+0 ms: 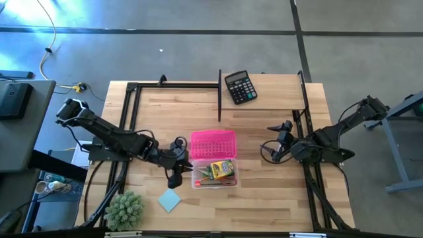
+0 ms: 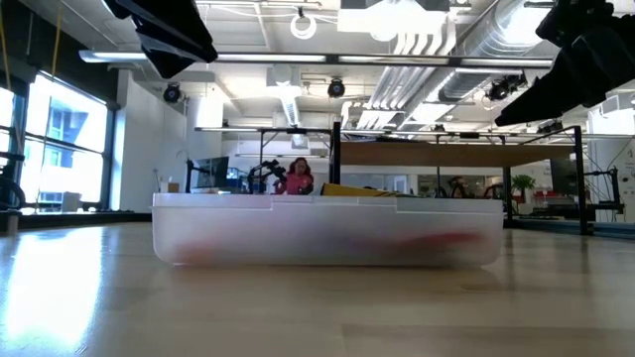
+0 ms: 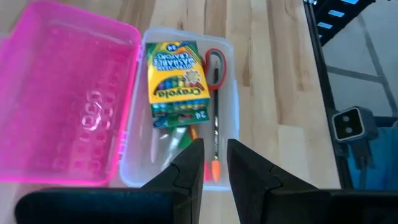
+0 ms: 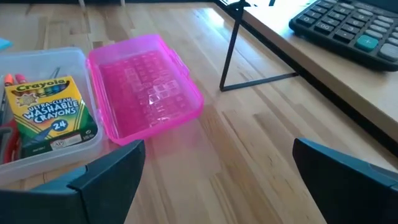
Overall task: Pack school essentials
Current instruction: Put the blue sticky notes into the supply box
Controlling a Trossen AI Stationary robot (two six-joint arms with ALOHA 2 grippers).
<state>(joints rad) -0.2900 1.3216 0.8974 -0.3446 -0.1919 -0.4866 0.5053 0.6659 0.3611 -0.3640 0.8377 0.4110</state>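
Hiding items beneath crayon box (image 3: 176, 79), left tool (image 3: 214, 167) nearly together, right tool (image 4: 217, 171) apart.

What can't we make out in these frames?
- Low view: contents of the clear box are only red smears through its frosted wall.
- Left wrist view: the pencil end and other items sit behind the left tool.
- High view: items beside the crayon box are too small to identify.

The left hand (image 1: 177, 173) hangs with fingers nearly together, empty; the right hand (image 1: 276, 141) waits spread wide.
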